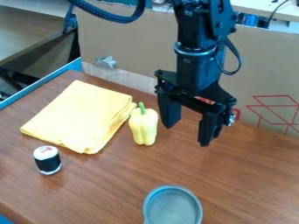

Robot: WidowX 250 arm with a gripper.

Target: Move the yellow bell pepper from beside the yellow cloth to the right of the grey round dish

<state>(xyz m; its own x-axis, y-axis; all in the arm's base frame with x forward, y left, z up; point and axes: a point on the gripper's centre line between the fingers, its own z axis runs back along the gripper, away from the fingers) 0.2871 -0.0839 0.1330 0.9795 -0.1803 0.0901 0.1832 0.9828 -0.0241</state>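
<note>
A brown wood-grain table (111,188) is backed by a tan cardboard panel (131,48). The black two-finger gripper (186,136) is held spread and empty beside a pale yellow pepper (144,127).

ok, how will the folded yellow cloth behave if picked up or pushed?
Probably floppy: the folded yellow cloth lies flat with loose, rounded folds, so lifting one corner would likely let the rest droop or unfold. Likely light for its size, being just layered fabric. Pushed, it may bunch up, and could nudge the yellow pepper close beside it.
</note>
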